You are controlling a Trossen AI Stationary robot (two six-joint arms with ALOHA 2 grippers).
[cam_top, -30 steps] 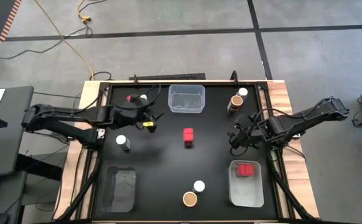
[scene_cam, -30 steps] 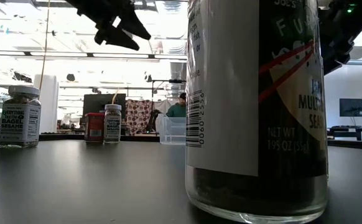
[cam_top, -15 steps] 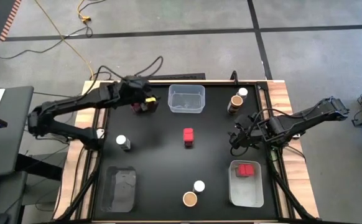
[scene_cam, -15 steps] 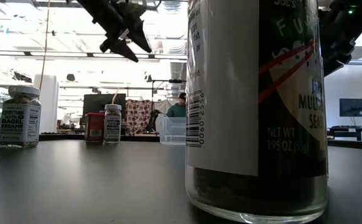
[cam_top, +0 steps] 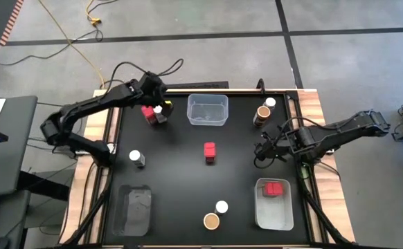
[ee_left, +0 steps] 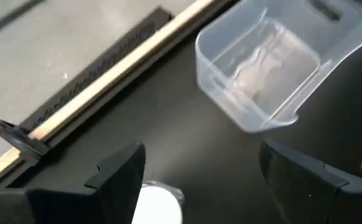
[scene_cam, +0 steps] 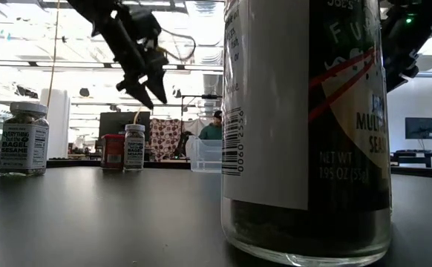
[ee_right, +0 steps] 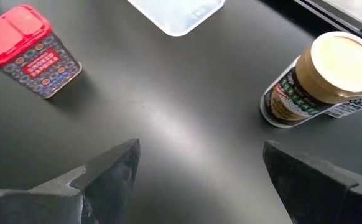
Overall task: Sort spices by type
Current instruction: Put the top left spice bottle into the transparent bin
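Observation:
My left gripper (cam_top: 157, 105) (scene_cam: 148, 83) is open and hangs over the table's far left part, above a white-lidded jar (cam_top: 159, 111) (scene_cam: 134, 147) and a red boxy container (cam_top: 148, 111) (scene_cam: 113, 151) that stand side by side. In the left wrist view the jar's white lid (ee_left: 158, 203) shows between my fingers, close to one of them. My right gripper (cam_top: 262, 149) (ee_right: 199, 168) is open near the right edge; a red container (cam_top: 210, 152) (ee_right: 32, 53) and a tan-lidded jar (cam_top: 262, 113) (ee_right: 321, 78) stand in front of it.
A clear bin (cam_top: 208, 111) (ee_left: 265, 68) stands at the far centre, another bin (cam_top: 135, 207) near left, and a third (cam_top: 275, 214) near right holds red containers (cam_top: 276, 188). More jars stand around the table: (cam_top: 136, 158), (cam_top: 270, 102), (cam_top: 221, 206), (cam_top: 211, 220).
My left gripper has moved toward the table's far edge and come down, from beside the red container and white-lidded jar to over them. It has stayed open. The right arm has kept nearly still.

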